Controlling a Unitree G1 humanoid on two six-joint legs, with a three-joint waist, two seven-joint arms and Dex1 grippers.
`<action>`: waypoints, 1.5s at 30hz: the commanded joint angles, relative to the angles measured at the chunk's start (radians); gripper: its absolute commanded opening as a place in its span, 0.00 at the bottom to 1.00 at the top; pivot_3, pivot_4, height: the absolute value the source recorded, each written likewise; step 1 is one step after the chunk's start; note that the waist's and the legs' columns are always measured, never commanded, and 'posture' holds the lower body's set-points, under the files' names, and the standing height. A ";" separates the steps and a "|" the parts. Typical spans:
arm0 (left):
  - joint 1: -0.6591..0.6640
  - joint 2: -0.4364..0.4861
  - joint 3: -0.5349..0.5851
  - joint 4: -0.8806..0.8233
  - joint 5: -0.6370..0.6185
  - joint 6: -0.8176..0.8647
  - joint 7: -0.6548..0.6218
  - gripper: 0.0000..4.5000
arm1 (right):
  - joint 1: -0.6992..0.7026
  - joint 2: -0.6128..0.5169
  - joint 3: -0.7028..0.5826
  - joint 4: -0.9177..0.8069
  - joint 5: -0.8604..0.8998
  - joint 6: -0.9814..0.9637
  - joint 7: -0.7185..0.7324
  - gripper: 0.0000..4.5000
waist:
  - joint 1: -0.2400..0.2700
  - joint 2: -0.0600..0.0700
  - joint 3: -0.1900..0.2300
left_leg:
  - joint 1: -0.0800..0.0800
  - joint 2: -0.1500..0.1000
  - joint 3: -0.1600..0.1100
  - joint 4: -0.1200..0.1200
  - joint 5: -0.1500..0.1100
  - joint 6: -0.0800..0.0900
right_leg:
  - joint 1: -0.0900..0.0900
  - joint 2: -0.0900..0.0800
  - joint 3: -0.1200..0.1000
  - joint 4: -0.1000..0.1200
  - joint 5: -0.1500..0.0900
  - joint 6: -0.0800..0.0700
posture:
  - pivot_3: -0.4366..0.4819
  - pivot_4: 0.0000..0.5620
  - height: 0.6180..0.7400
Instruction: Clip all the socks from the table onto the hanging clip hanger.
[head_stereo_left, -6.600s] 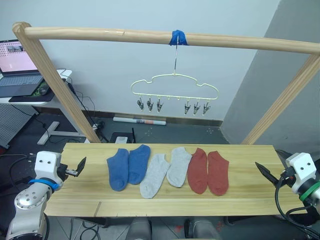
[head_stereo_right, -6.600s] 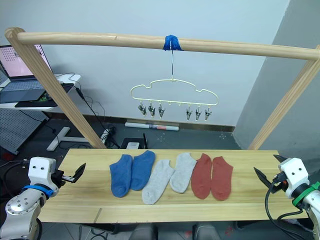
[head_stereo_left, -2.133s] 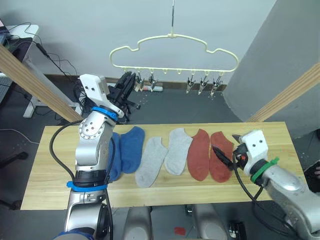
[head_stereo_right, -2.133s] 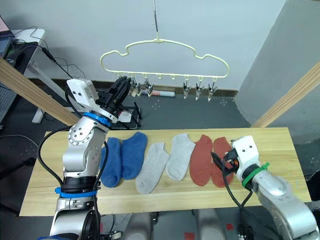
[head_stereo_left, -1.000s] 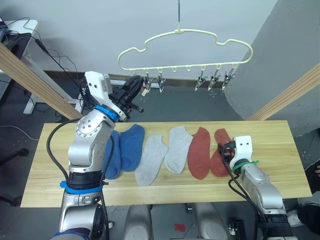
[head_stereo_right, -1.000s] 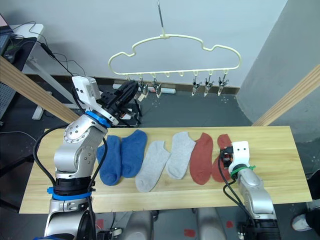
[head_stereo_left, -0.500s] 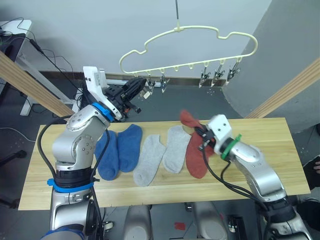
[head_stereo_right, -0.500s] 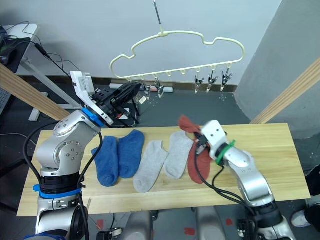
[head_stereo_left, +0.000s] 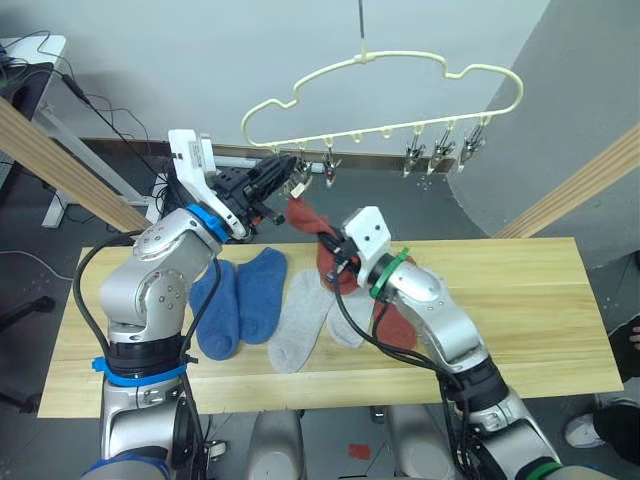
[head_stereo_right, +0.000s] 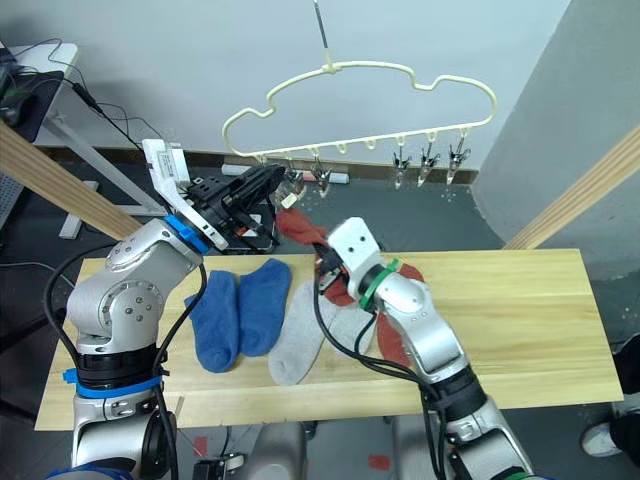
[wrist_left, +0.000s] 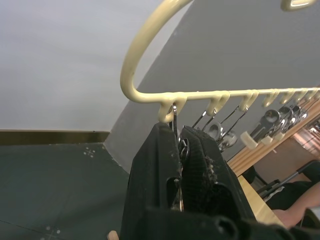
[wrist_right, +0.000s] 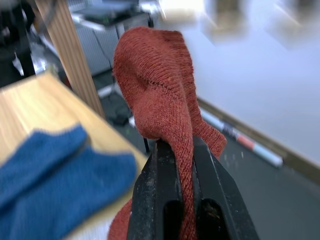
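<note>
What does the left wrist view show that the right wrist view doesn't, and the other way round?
Left wrist view alone: the clip hanger from below, with the left gripper shut on its end clip, the other clips trailing off beyond.

Right wrist view alone: the right gripper shut on a rust red sock, with two blue socks lying below on the table.

Shared: each looks along its own black fingers, closed on something.

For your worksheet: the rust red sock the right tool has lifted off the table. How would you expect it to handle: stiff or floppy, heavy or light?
Probably floppy: the rust red sock folds over where the right tool pinches it, and one end droops. Likely light, since a narrow pinch carries it whole. The knit looks grippy, so slipping seems unlikely.
</note>
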 joint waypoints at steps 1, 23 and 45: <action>-0.001 0.002 0.008 -0.063 -0.024 -0.009 -0.002 0.02 | -0.001 0.013 0.004 -0.004 -0.015 -0.048 -0.006 0.00 | 0.002 0.000 0.000 | 0.000 0.000 0.000 0.000 0.000 0.000 | 0.000 0.000 0.000 0.000 0.000 0.000 | 0.44 0.70 1.00; 0.001 0.008 0.007 -0.042 -0.010 -0.026 -0.004 0.02 | 0.028 0.054 -0.007 -0.020 -0.013 -0.120 -0.019 0.00 | 0.001 0.000 0.000 | 0.000 0.000 0.000 0.000 0.000 0.000 | 0.000 -0.001 0.000 0.001 0.000 -0.001 | 0.44 0.69 1.00; 0.020 0.017 0.014 -0.055 -0.022 0.016 0.025 0.41 | -0.050 0.106 -0.012 0.108 -0.024 -0.181 -0.023 0.00 | 0.001 0.000 0.000 | 0.000 0.000 0.000 0.001 0.000 0.001 | 0.000 -0.001 0.000 0.001 0.001 -0.001 | 0.46 0.68 1.00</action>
